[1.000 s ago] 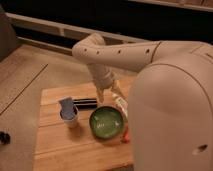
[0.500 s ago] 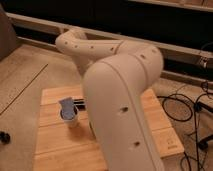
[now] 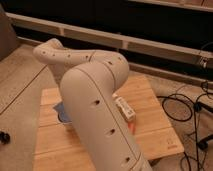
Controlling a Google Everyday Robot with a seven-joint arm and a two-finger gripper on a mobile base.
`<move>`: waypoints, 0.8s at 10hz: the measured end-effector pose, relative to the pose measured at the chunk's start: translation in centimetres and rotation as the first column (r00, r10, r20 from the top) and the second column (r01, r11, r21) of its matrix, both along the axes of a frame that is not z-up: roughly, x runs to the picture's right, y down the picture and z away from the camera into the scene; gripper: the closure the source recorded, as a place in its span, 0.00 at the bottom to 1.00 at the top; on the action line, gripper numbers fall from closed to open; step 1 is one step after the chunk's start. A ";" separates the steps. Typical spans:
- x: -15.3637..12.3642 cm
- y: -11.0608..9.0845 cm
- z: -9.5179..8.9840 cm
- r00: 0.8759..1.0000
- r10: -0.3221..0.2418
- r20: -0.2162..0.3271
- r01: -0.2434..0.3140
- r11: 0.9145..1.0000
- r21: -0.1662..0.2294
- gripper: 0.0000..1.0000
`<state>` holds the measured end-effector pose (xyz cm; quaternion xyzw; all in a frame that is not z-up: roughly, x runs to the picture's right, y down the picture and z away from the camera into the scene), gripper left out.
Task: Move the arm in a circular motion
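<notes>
One arm (image 3: 97, 107) fills the middle of the view, its thick cream segment rising from the bottom edge and bending back toward a rounded joint at upper left. One wooden counter (image 3: 150, 107) lies beneath it, its far edge bare. One blue cloth (image 3: 62, 112) shows at the arm's left side, partly hidden. One small box (image 3: 125, 107) lies just right of the arm. The gripper is hidden behind the arm; jaws' state: cannot tell. Black cables (image 3: 192, 107) lie on the floor right of the counter.
</notes>
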<state>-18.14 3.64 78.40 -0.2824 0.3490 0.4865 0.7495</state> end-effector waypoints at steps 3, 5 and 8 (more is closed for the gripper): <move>0.9 1.3 -2.3 0.999 -0.035 0.022 0.034 0.998 0.058 0.35; 5.3 0.6 -5.4 0.997 -0.031 -0.064 0.042 0.985 0.167 0.35; 13.4 0.5 -11.7 0.967 0.073 -0.244 0.008 0.950 0.313 0.35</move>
